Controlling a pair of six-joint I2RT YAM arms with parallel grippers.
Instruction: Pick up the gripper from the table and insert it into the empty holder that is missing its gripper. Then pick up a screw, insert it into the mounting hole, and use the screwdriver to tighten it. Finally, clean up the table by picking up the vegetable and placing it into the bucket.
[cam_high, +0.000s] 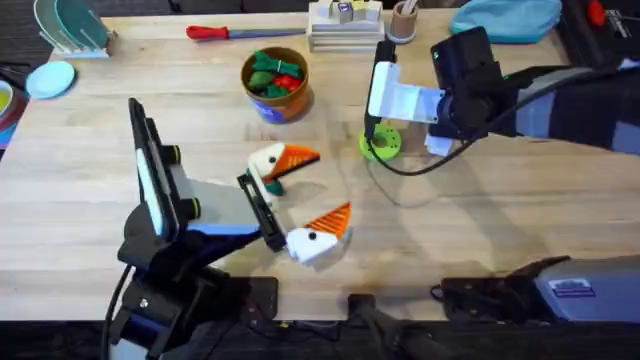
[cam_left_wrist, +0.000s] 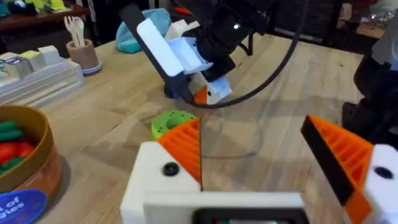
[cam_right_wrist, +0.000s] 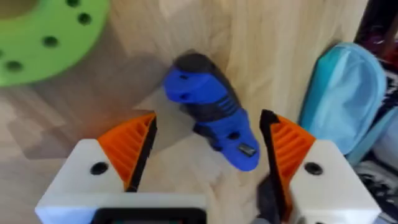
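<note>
A red-handled tool (cam_high: 222, 32) lies along the far edge of the wooden table (cam_high: 520, 220), its grey blade pointing right. Right of it stands a stack of white trays (cam_high: 343, 30) with small blocks on top, and just beside that a small brown cup (cam_high: 403, 20) holding pale utensils on a blue coaster. A light blue cloth bundle (cam_high: 505, 18) sits at the far right corner. At the far left, a clear dish rack (cam_high: 70, 28) holds a bluish plate, with a pale blue disc (cam_high: 50, 79) near it. A green ring-shaped disc (cam_high: 381, 143) with holes rests near the table's middle.
</note>
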